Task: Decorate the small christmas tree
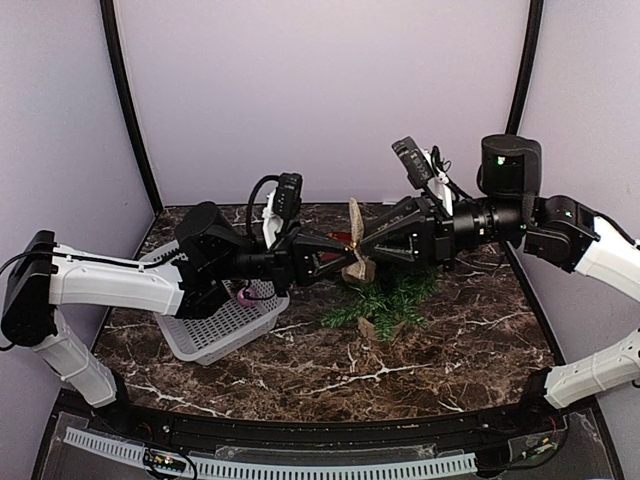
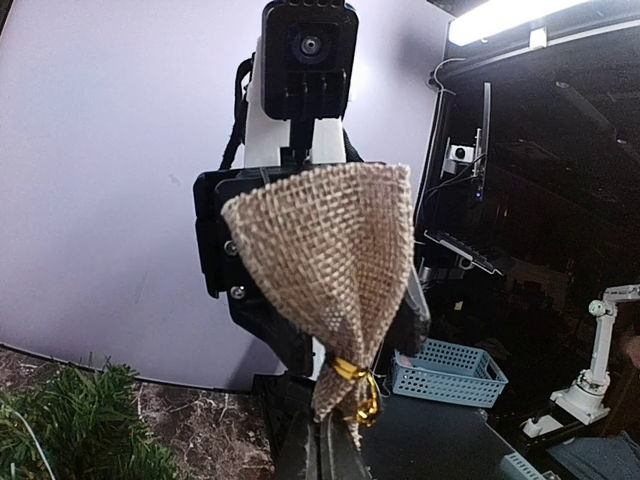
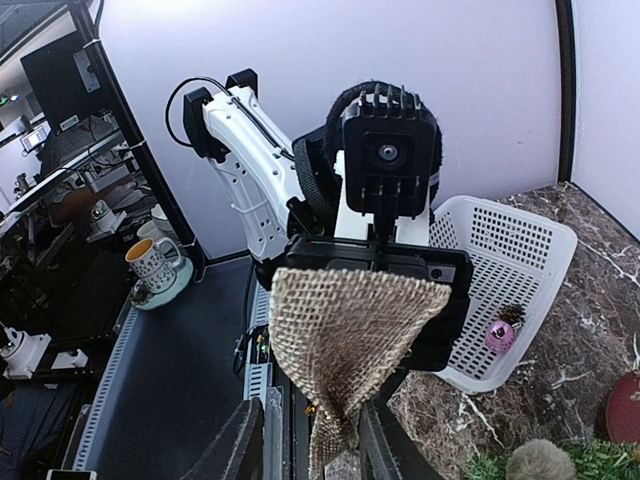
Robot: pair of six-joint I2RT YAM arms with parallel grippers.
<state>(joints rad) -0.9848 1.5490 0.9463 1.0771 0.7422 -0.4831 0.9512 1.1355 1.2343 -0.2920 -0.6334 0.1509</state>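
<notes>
We find the top view evenly and softly lit, with faint shadows on the marble tabletop [image 1: 470, 350]. In the left wrist view a ceiling light strip [image 2: 515, 20] burns out to white at the upper right, while the room beneath it is dim. The 2 wrist views bow straight lines near their edges, yet the burlap bow [image 2: 325, 265] is sharp.

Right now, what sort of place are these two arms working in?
Probably a robotics lab test cell: a marble-patterned table boxed in by plain lilac panels, with another small white robot arm and a patterned mug outside it.
</notes>
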